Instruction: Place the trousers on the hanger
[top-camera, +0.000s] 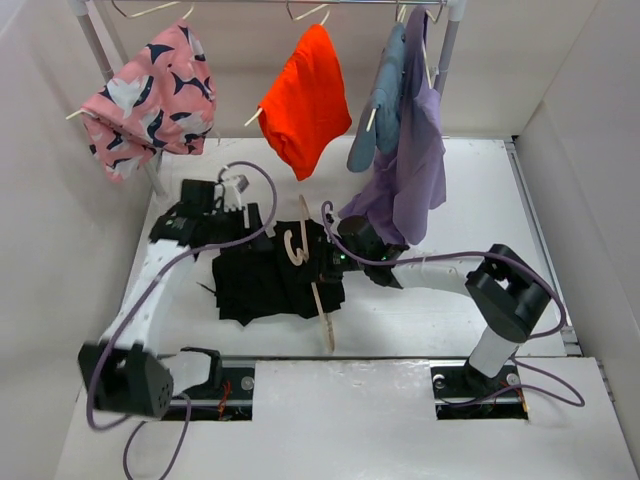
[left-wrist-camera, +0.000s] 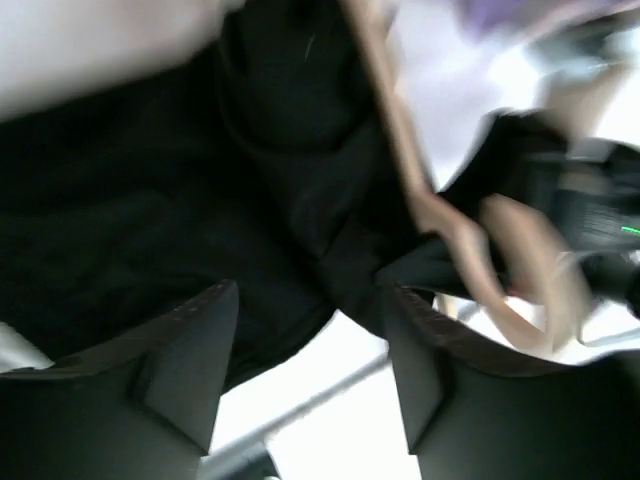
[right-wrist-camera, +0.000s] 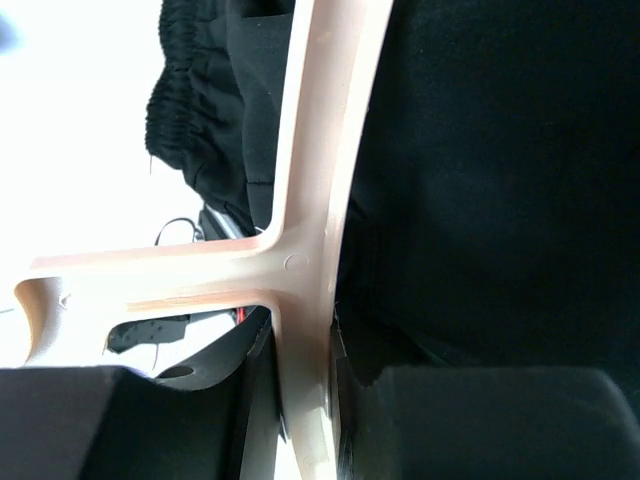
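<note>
The black trousers (top-camera: 262, 282) lie crumpled on the white table between the two arms. The pale beige hanger (top-camera: 322, 300) lies across their right side, hook (top-camera: 296, 248) pointing left. My right gripper (top-camera: 332, 264) is shut on the hanger; in the right wrist view the bar (right-wrist-camera: 308, 200) runs straight down between the fingers, with trousers fabric (right-wrist-camera: 490, 180) beside it. My left gripper (top-camera: 246, 222) is over the trousers' back edge. In the left wrist view it (left-wrist-camera: 310, 345) stands open above the trousers, holding nothing, with the hanger (left-wrist-camera: 400, 150) just beyond its tips.
A rail at the back carries a pink patterned garment (top-camera: 150, 95), an orange one (top-camera: 308, 100) and blue and purple ones (top-camera: 410, 150), the purple hanging low over my right wrist. The rack's left post (top-camera: 150, 170) stands near the left arm. Walls enclose the table.
</note>
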